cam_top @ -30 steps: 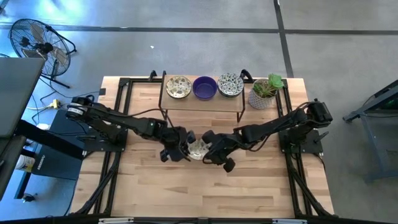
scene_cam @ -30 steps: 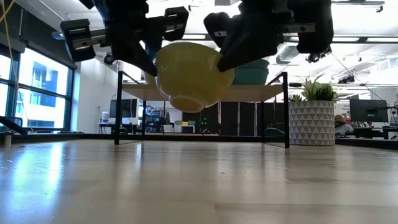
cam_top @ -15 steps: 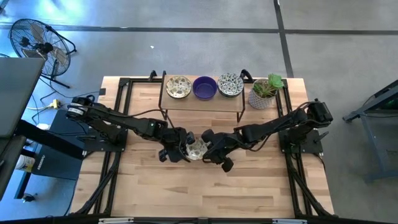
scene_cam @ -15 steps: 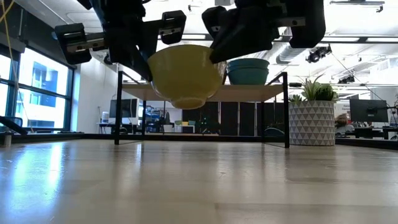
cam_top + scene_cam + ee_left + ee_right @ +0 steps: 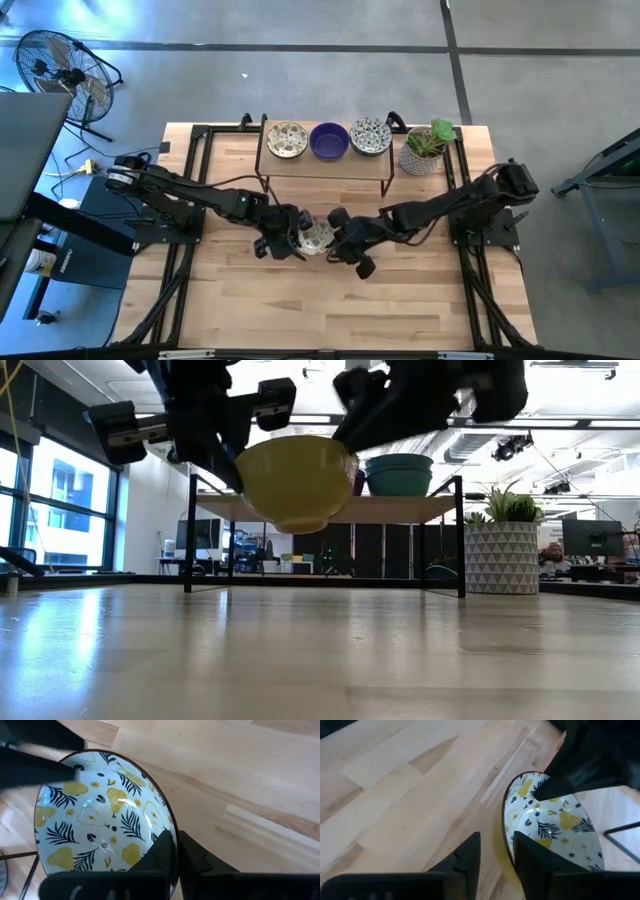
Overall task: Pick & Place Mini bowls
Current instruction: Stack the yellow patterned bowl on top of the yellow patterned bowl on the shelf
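A: Above the middle of the table (image 5: 330, 310), clear of the wood, hangs a mini bowl (image 5: 318, 235), yellow outside and white inside with yellow pears and dark leaves. Who has it?

B: The left gripper (image 5: 293, 236). In the left wrist view its fingers (image 5: 167, 851) are clamped on the bowl's rim, one inside and one outside. In the low view the bowl sits level under that gripper, well above the tabletop.

A: And the right gripper (image 5: 345, 243)?

B: Right beside the bowl on the opposite side. Its fingers (image 5: 470, 852) stand parted on either side of the rim, with a gap showing between them and the bowl's wall, so it looks let go, not gripping.

A: So the two grippers face each other across the one bowl?

B: Yes, in the high view they meet over the table's centre with the bowl between them.

A: What lies farther back?

B: A small shelf (image 5: 325, 165) on dark legs at the far edge. On it stand three more bowls in a row: a cream patterned bowl (image 5: 287, 140), a purple bowl (image 5: 329, 141) and a dark speckled bowl (image 5: 370, 136).

A: Anything beside the shelf?

B: A patterned pot with a green plant (image 5: 426, 148), just off the shelf's right end. Beyond the table's left corner a fan (image 5: 58, 72) stands on the floor.
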Controlling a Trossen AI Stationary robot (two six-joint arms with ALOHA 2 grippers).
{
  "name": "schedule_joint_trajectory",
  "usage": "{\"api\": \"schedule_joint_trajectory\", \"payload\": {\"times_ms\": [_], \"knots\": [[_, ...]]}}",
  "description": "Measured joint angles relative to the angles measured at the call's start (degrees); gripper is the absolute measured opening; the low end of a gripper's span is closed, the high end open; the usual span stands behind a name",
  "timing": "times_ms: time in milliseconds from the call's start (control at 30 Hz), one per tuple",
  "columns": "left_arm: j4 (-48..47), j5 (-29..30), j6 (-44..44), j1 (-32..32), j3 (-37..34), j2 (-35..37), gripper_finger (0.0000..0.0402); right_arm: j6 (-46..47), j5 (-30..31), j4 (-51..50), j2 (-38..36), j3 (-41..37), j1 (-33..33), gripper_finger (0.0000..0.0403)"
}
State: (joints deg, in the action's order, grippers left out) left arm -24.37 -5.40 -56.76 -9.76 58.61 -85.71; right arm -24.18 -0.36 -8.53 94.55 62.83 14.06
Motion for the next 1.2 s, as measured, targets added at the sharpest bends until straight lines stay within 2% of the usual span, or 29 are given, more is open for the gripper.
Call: {"api": "schedule_joint_trajectory", "payload": {"times_ms": [167,300,400,533,633,867,1033,1200], "knots": [[-3.39,2.41,1.1,0.0,0.0,1.81,0.0003,3.33,4.3,-0.76,-5.36,-0.01,2.64,0.0135],[-5.17,4.35,1.65,0.0,0.0,3.83,0.0003,6.85,8.26,-6.11,-9.95,-0.01,4.49,0.0151],[-6.62,5.57,2.16,-0.01,0.02,6.72,0.0003,10.9,8.73,-9.39,-11.89,-0.01,5.13,0.0151],[-8.93,8.01,3.03,-0.01,0.41,10.37,0.0003,13.03,7.23,-8.95,-11.74,-0.92,5.65,0.0126],[-12.08,10.59,3.52,-0.02,3.24,12.57,0.0003,11.85,4.38,-1.09,-11.67,-5.98,5.19,0.0094],[-23.45,16.17,4.05,-0.01,12.23,15.55,0.0003,12.51,-7.09,28.98,-11.55,-20.8,-0.31,0.0008],[-31.9,21.53,4.72,0.0,20.47,15.43,0.0003,17.49,-9.27,47.22,-11.57,-28.81,-3.91,0.0015],[-36.22,25.22,4.73,0.0,26.04,15.39,0.0003,17.8,-9.54,54.95,-11.57,-33.93,-4.69,0.0004]]}}
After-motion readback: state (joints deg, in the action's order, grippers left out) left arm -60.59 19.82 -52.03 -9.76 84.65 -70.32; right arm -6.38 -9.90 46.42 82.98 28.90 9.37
